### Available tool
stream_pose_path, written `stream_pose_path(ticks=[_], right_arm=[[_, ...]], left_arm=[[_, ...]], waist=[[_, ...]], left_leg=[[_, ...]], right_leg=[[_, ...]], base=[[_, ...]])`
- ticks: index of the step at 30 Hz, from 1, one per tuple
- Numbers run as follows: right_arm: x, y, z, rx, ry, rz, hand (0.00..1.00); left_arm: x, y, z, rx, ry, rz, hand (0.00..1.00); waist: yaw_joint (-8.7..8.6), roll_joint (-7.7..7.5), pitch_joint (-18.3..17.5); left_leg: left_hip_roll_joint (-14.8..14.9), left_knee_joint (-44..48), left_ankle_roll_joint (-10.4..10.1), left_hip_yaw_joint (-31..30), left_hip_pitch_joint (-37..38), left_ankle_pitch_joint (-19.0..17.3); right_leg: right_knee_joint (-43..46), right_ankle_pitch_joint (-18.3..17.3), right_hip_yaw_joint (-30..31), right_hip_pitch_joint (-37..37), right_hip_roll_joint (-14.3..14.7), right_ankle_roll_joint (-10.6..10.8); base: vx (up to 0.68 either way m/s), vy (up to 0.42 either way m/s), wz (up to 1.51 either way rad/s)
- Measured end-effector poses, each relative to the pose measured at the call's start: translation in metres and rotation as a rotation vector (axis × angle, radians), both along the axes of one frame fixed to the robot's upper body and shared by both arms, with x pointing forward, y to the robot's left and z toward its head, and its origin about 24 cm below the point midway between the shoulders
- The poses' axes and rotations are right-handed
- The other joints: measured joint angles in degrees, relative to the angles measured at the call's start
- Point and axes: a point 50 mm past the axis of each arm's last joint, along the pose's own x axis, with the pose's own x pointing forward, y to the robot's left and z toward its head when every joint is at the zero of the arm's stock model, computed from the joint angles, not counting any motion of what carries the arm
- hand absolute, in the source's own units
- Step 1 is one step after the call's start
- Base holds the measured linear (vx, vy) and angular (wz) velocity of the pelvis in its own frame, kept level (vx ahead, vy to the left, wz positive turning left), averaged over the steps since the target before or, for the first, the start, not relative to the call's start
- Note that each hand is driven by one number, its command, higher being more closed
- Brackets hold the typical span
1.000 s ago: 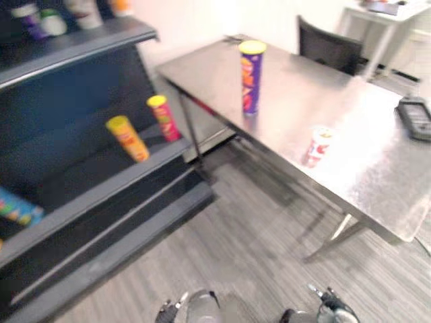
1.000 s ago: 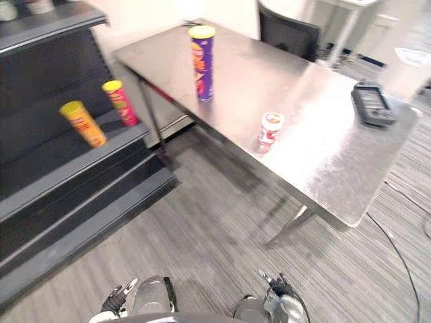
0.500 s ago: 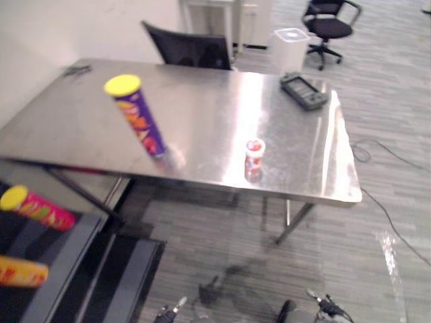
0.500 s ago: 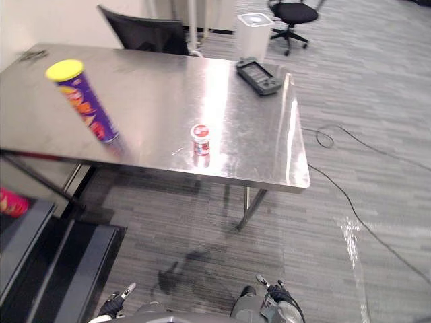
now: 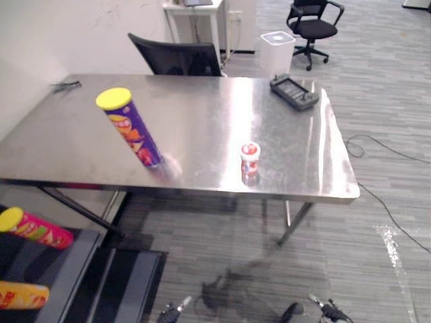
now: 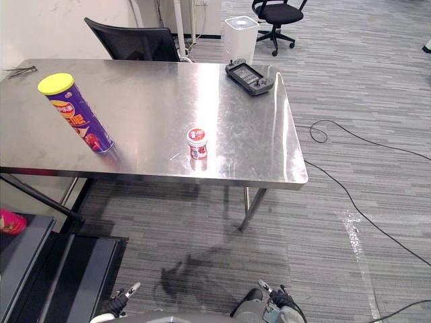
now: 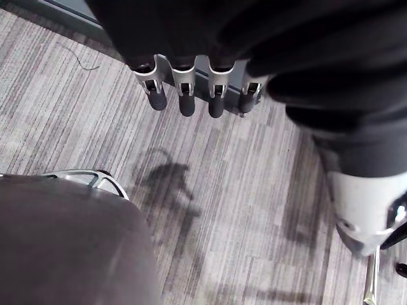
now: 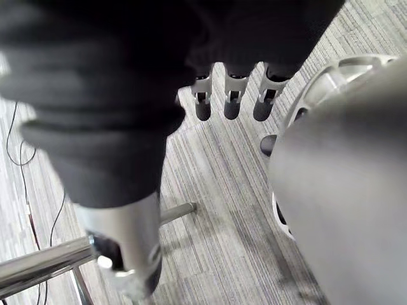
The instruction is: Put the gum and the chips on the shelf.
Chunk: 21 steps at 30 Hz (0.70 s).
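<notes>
Stereo pair above table [image 5: 202, 108]; wrists floorward

- the shelf [image 5: 67, 269] runs off the lower left corner.
- the yellow can [image 5: 21, 296] lying on it is cut by the edge.
- the black chair [image 5: 176, 57] is half hidden behind the table [image 5: 296, 155].
- a dark thing [image 5: 65, 85] at the table's far corner is too small to tell.

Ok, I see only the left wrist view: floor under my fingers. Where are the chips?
Observer: The chips can stands on the steel table, in its left part.
Operator: And the gum?
Observer: The gum tub stands near the table's front edge, right of the can, apart from it.
Operator: Is the right hand free?
Observer: Yes, the right hand hangs over the floor, fingers straight, holding nothing.
</notes>
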Motion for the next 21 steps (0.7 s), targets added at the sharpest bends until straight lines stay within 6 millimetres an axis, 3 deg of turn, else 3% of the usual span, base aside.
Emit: stream_pose_path(ticks=[9,11,13,16,17,18,20,21], right_arm=[[-0.013,-0.012,-0.001,-0.023,0.036,-0.106,0.00],[-0.006,-0.022,0.003,-0.041,0.011,-0.171,0.00],[0.002,-0.053,0.014,-0.119,-0.039,-0.263,0.00],[0.028,-0.119,0.057,-0.313,-0.209,-0.386,0.00],[0.033,-0.131,0.068,-0.358,-0.248,-0.399,0.00],[0.047,-0.152,0.095,-0.454,-0.340,-0.421,0.00],[0.076,-0.174,0.146,-0.614,-0.513,-0.427,0.00],[0.083,-0.177,0.160,-0.663,-0.551,-0.417,0.00]], left_arm=[[-0.003,0.003,0.000,0.008,0.002,0.010,0.00],[-0.003,0.005,0.001,0.017,0.001,0.000,0.00],[-0.001,0.008,0.002,0.033,-0.002,-0.027,0.00],[-0.006,0.009,0.002,0.032,-0.007,-0.025,0.00],[-0.006,0.009,0.003,0.031,-0.009,-0.025,0.00],[-0.008,0.009,0.002,0.029,-0.005,-0.023,0.00],[-0.015,0.010,0.002,0.027,0.008,-0.012,0.00],[-0.017,0.010,0.001,0.027,0.012,-0.011,0.00]], waist=[[0.23,-0.74,-0.2],[0.21,-1.04,-0.3],[0.21,-1.13,-0.3],[-0.10,-1.15,-0.3],[-0.10,-1.15,-0.3],[-0.23,-1.22,-0.4],[-0.99,-1.26,-0.8],[-1.33,-1.34,-1.1]], left_leg=[[-0.1,-0.8,0.0,-1.0,-1.2,0.0],[-0.3,-0.8,0.0,-1.3,-2.0,0.0],[-0.6,-0.8,0.2,-1.4,-2.3,-0.2],[-0.7,-0.4,0.8,-1.4,-2.8,-1.0],[-0.8,-0.3,0.9,-1.5,-2.8,-1.1],[-0.8,-0.2,1.0,-1.5,-3.0,-1.2],[-0.8,0.7,0.9,-1.7,-3.7,-1.8],[-0.8,1.0,0.9,-1.7,-4.1,-1.8]], right_leg=[[-9.2,4.6,-1.0,1.8,2.8,-0.4],[-10.9,5.6,-1.0,1.6,3.2,-0.7],[-12.3,6.6,-1.0,1.7,3.5,-0.9],[-13.1,7.3,-0.5,1.3,3.7,-0.8],[-13.1,7.3,-0.4,1.2,3.7,-0.8],[-13.1,7.5,0.0,0.9,3.7,-0.7],[-13.2,7.7,0.5,0.3,3.7,-0.7],[-13.2,7.8,0.5,0.0,3.7,-0.8]], base=[[-0.05,-0.012,0.02],[-0.02,-0.005,-0.01],[-0.03,0.001,-0.04],[-0.02,0.017,-0.06],[-0.01,0.021,-0.09],[0.00,0.017,-0.13],[0.00,0.013,-0.11],[0.01,0.005,-0.07]])
